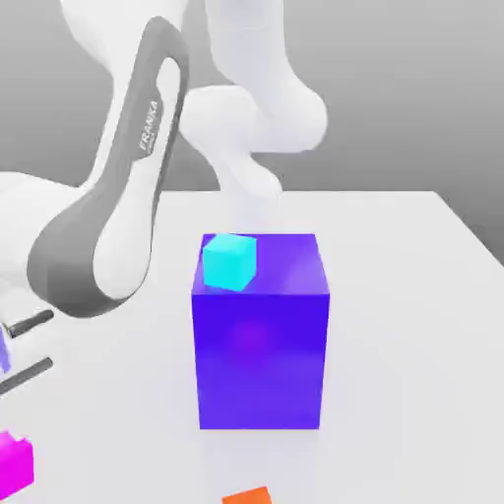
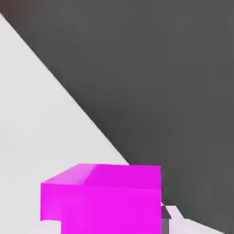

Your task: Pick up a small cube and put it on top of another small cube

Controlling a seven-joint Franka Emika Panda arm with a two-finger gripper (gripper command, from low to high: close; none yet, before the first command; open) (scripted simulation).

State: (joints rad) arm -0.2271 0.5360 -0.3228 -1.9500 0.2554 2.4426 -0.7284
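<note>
Three small cubes | pink cube point(image 1: 14, 465) held in tool, well apart from big blue cube point(image 1: 260, 335) toward exterior view's left | cyan cube point(image 1: 230, 262) atop blue cube | orange cube point(image 1: 250, 495) near blue cube's front | tool closed on pink cube

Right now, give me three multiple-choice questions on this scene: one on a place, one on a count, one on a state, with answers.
1. The cyan cube rests on: A the table; B the big blue-purple cube; C the orange cube.
2. Small cubes in the exterior view: A two; B three; C four.
3. The magenta cube is: A stacked on the cyan cube; B apart from it; C under it.
Answers: 1 B, it sits on the big cube's top. 2 B, cyan, magenta, orange. 3 B, it is at the exterior view's lower left, away from the cyan one.
</note>
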